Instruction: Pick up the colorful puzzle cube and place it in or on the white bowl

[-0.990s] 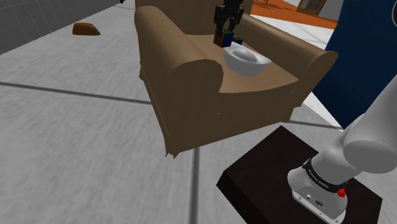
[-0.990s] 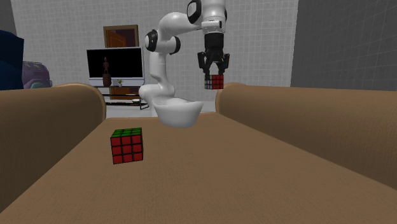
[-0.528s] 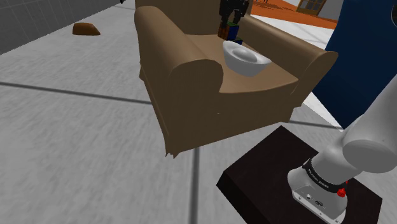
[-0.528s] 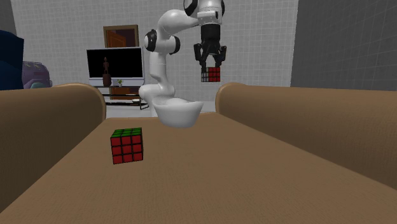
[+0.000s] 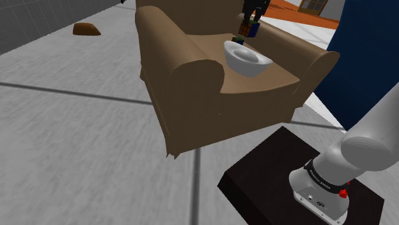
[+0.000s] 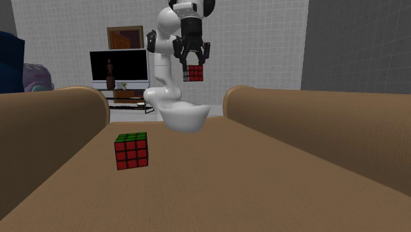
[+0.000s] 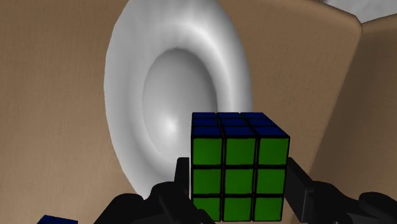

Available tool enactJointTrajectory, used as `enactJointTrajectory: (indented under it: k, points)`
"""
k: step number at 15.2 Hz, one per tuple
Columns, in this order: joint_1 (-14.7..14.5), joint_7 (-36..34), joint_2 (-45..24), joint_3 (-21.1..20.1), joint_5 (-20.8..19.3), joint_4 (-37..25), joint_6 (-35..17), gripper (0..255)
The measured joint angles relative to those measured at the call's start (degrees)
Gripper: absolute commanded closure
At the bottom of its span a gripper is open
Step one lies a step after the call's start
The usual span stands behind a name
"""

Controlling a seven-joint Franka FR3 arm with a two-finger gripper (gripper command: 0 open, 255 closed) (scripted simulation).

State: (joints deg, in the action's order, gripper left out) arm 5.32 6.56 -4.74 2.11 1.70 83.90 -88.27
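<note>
Ok.
end effector (image 6: 192,64): pinching cube (image 7: 238,170) btw both fingers
cube: in air, above bowl (image 7: 127,95)
bowl: on armchair (image 5: 185,70) seat
2nd cube (image 6: 132,151): on seat, apart from bowl

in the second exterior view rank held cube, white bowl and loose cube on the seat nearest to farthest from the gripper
1. held cube, clasped in the gripper
2. white bowl, on the seat below the gripper
3. loose cube, on the seat, nearer the camera
</note>
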Motion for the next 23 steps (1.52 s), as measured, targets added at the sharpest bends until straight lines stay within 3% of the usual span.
enactJointTrajectory:
  k: [4, 17, 23]
  points:
    - [2.01, 3.76, 0.9, 1.7, 0.07, 1.96, -0.93, 255]
    - [2.12, 4.36, 2.66, 1.81, -0.01, 14.0, -11.18, 255]
    - [2.06, 4.26, 2.97, 1.77, -0.03, 15.18, -12.74, 255]
